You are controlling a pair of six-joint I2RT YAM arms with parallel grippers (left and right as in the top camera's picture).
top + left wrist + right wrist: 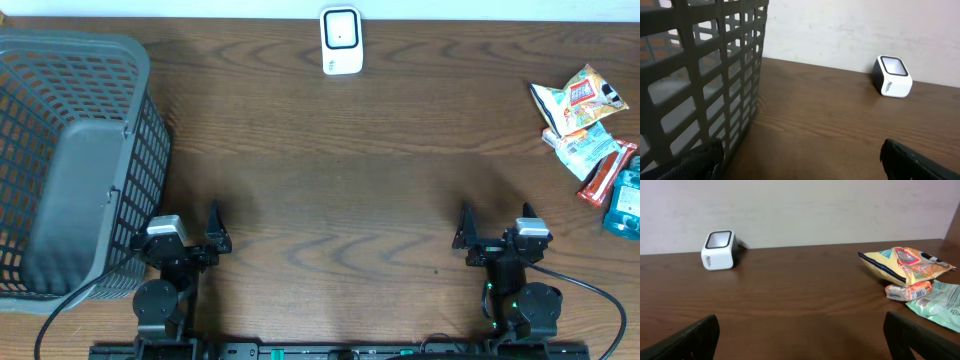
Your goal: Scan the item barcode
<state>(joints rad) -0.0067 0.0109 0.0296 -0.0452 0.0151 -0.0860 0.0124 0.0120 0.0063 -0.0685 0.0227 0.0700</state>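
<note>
**Both grippers empty, jaws apart**

Snack packets lie heaped far right of the barcode scanner. The frame edge cuts off the teal pack, and the barcodes are too small to make out. The left gripper and right gripper rest well in front of the scanner. The basket at far left is cropped.

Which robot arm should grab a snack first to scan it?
The right one. The snack packets lie at the right edge of the table, on the side of the right hand, which is open and empty. The left hand sits beside the basket, far from them.
</note>
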